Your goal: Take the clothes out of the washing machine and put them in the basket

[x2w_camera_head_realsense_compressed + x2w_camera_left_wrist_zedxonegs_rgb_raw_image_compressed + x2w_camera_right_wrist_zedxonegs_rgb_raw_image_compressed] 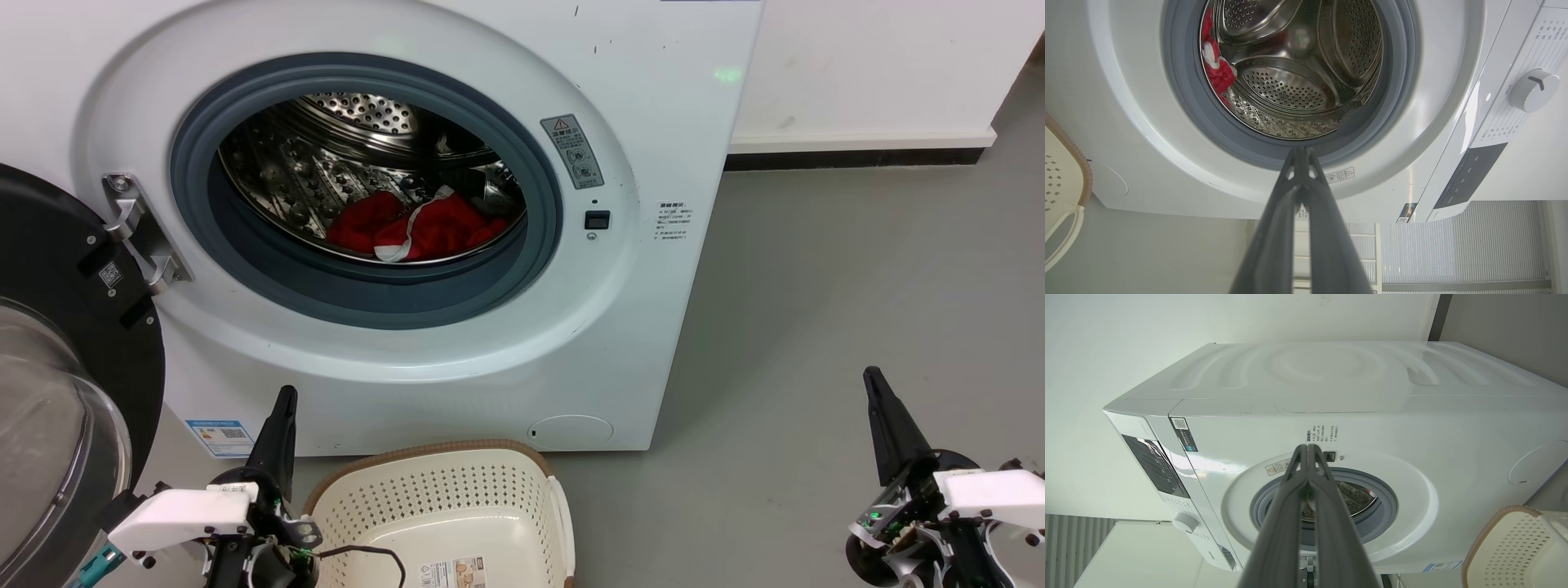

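My left gripper and right gripper are pinched empty; reaching the far clothes, I may snag the grey seal.

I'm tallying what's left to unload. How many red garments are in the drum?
1 can be told apart: red clothes with a white stripe, bunched on the floor of the drum inside the washing machine. The folds may hide a second piece.

White wrist shells, blk tapered pincer fingers.
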Controlling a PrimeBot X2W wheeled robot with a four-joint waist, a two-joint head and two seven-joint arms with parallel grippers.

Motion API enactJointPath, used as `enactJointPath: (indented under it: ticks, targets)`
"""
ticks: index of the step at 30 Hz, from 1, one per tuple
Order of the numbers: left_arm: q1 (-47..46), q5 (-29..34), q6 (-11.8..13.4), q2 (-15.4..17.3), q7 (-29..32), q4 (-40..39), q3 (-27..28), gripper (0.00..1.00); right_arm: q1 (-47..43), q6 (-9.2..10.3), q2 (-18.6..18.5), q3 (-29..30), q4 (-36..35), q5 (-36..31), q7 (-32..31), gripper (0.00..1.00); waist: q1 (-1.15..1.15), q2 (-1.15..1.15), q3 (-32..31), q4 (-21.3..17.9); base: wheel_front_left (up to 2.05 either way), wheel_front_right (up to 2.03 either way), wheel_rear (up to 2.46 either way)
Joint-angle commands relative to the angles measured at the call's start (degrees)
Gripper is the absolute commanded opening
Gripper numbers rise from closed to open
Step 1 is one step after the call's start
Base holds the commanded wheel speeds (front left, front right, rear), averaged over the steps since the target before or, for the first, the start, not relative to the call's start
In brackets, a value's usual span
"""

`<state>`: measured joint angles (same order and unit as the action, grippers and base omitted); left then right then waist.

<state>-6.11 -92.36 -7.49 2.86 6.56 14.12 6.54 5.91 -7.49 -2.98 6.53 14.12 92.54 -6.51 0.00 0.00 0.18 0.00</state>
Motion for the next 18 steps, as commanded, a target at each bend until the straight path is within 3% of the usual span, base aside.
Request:
enactJointPath:
  ticks: [1,9,10,11,12,13,18]
  targets:
    - [-0.39,-0.12,-0.14,0.00,0.10,-0.03,0.04,0.00,0.78,0.00,0.15,-0.03,0.07,-0.27,0.09,0.00,0.00,0.00,0.00,0.00,0.00,0.00,0.00]
    - [-0.39,-0.12,-0.14,0.00,0.10,-0.03,0.04,0.00,0.78,0.00,0.15,-0.03,0.07,-0.27,0.09,0.00,0.00,0.00,0.00,0.00,0.00,0.00,0.00]
    - [0.00,0.00,0.00,0.00,0.00,-0.01,-0.01,1.00,0.00,0.00,0.00,0.00,-0.01,-0.01,0.01,1.00,0.00,0.00,0.00,0.00,0.00,0.00,0.00]
    - [0.10,0.02,0.00,-0.03,-0.04,0.23,-0.09,0.00,-0.14,0.00,0.01,-0.01,0.19,-0.01,0.03,0.00,0.00,0.00,0.00,0.00,0.00,0.00,0.00]
    - [0.42,0.03,0.01,-0.08,-0.06,0.66,-0.15,0.00,-0.50,0.00,0.02,-0.05,0.61,-0.02,0.07,0.00,0.00,0.00,0.00,-0.01,0.00,0.00,0.00]
    - [0.72,0.08,0.01,-0.12,-0.19,0.93,-0.35,1.00,-0.83,0.00,0.04,-0.12,0.81,-0.06,0.17,1.00,0.00,0.00,0.01,-0.01,0.00,0.00,0.00]
    - [0.55,2.37,0.01,-0.10,-2.30,-0.41,-2.67,1.00,-2.31,0.00,0.04,-0.66,-1.66,-1.32,2.27,1.00,0.00,0.00,-0.01,-0.07,0.00,0.00,0.00]
